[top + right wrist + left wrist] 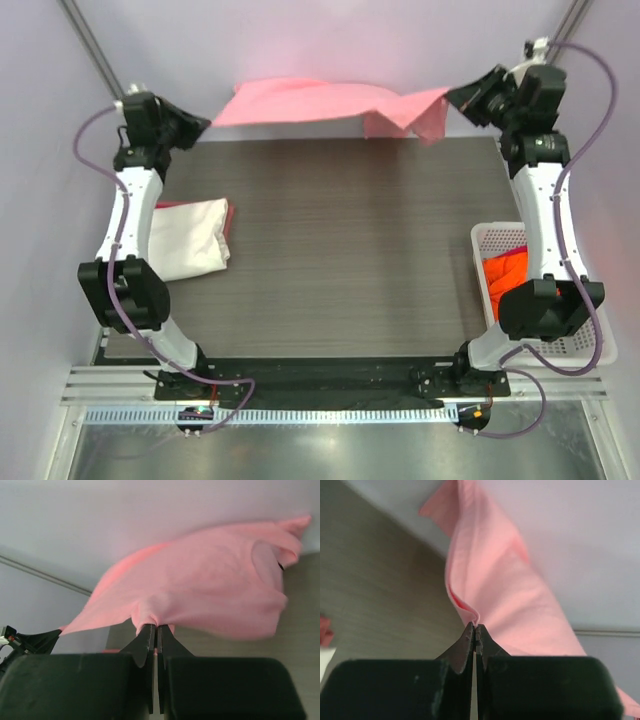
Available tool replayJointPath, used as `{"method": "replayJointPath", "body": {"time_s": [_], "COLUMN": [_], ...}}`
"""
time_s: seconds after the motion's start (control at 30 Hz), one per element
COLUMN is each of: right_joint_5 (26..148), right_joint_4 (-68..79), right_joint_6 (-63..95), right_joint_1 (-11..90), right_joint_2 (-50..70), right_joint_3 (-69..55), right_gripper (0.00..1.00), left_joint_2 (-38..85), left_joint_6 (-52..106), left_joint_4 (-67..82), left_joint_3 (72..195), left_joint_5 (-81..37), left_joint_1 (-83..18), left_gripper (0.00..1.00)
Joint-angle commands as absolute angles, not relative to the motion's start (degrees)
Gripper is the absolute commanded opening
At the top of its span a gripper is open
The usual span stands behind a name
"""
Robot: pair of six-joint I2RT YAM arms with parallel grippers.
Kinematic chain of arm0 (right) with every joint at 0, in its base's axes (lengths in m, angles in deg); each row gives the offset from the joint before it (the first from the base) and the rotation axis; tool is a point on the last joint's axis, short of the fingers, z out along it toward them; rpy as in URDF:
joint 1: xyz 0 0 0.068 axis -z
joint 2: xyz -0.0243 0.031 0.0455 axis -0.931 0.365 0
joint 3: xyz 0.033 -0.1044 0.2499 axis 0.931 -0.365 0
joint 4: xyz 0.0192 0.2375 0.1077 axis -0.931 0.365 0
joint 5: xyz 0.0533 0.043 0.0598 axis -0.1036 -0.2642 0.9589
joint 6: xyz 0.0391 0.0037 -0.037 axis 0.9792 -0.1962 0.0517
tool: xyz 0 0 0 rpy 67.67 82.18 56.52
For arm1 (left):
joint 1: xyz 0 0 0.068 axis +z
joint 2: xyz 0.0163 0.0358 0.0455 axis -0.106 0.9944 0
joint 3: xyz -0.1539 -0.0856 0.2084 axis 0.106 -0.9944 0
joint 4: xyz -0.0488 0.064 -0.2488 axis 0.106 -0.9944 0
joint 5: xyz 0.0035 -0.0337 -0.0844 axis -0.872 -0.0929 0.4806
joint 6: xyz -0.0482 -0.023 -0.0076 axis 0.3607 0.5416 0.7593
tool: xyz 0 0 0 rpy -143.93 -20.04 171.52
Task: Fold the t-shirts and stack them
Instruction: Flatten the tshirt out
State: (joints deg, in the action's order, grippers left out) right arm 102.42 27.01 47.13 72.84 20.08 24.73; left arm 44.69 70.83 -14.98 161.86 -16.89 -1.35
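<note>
**Pink t-shirt** [320,100]: hangs in the air above the far edge of the desk [350,250]. It is stretched sideways between the two arms and sags slightly in the middle. A loose flap droops near the far right corner. Not yet laid flat, not yet folded.

**Left end effector** [476,630]: fingers closed to a hairline, with a ridge of pink cloth pinched at the tips.

**Right end effector** [156,627]: likewise clamped tight, on a bunched gather of the fabric. The right wrist view shows the neck opening off to one side. Which edge each arm holds (hem or shoulder) I cannot settle from these views.

**Step in hand (judgement):** spread the shirt on the desk ready for folding. To do it well:
- Keep both grips level and the cloth taut across.
- Draw it toward the near edge and lower both arms together, so the hanging part touches first and lays out without wrinkles.
- Land it mid-desk, apart from the stack.

Uneven lowering would likely trap the drooping flap underneath.

**Surroundings:**
- Left edge: the cream-white t-shirt [190,242] lies folded, with a sliver of the red t-shirt [230,213] showing at its far side.
- Right edge: the white mesh basket [488,236] holds the orange t-shirt [508,272], not yet handled.
</note>
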Motion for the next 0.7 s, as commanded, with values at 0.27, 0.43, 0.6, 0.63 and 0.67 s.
{"method": "replayJointPath", "body": {"time_s": [0.27, 0.43, 0.6, 0.63, 0.67], "right_joint_5": [100.95, 98.84, 95.59, 94.97, 94.62], "right_joint_4": [18.06, 23.5, 34.31, 35.8, 38.86], "right_joint_6": [45.29, 44.67, 44.32, 44.58, 44.67], "right_joint_1": [73.78, 73.87, 73.87, 73.87, 73.87], "right_joint_2": [-7.61, -21.4, -33.63, -35.74, -40.46], "right_joint_3": [-24.65, -36.19, -44.64, -45.52, -46.75], "right_gripper": [0.01, 0.01, 0.01, 0.01, 0.01], "left_joint_2": [23.04, 10.4, -0.77, -2.88, -7.69], "left_joint_6": [70.5, 70.23, 69.7, 69.71, 69.79], "left_joint_4": [-0.45, 0.61, -0.79, -2.28, -3.34], "left_joint_3": [114.53, 97.93, 86.49, 83.34, 82.09], "left_joint_5": [-17.97, -18.42, -16.84, -16.92, -16.92], "left_joint_1": [-5.47, -5.56, -7.23, -7.23, -7.23], "left_gripper": [0.0, 0.0, 0.0, 0.0, 0.0]}}
